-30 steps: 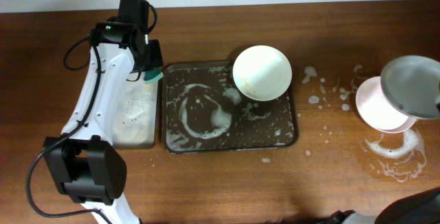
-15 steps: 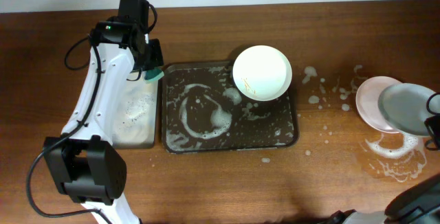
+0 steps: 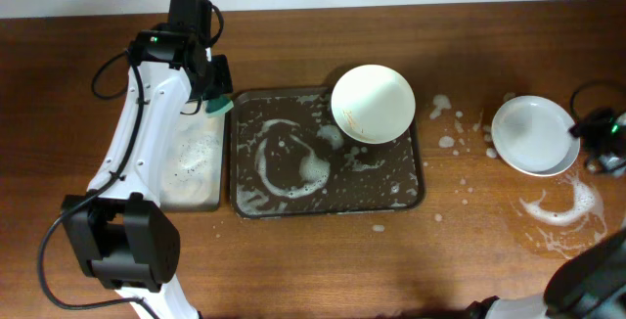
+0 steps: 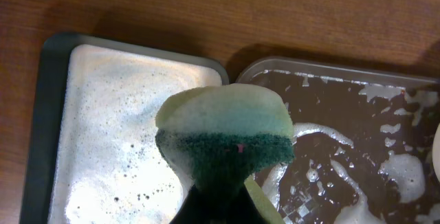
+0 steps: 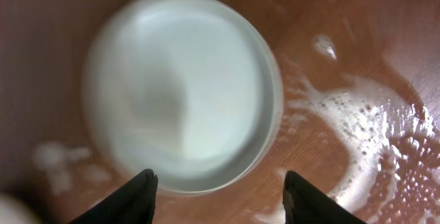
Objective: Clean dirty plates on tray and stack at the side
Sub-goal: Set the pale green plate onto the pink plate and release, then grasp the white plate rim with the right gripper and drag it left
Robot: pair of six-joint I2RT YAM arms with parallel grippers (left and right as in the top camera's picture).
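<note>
Left claw (image 4: 218,207): we see it clamping the sponge (image 4: 223,138) (green-backed).
Right claw (image 5: 218,195): spread wide above white plate (image 5: 182,86).
Tray (image 3: 279,206): holds streaked plate (image 3: 373,103).

no readable text, labels or numbers

brown wooden table (image 3: 293,260) under soapy dark tray (image 3: 323,211), foam-filled smaller tray (image 3: 191,177), white plate (image 3: 533,135), foam splashes (image 3: 558,206)

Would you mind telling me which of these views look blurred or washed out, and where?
Right wrist view: blurred throughout, the glossy white round plate soft-edged and washed out. Left wrist view: the green-and-yellow scrubbing sponge is fairly sharp, the foam in the narrow dark tray glaring white. Overhead view: evenly lit and sharp, except for the blurred right arm and gripper.
</note>
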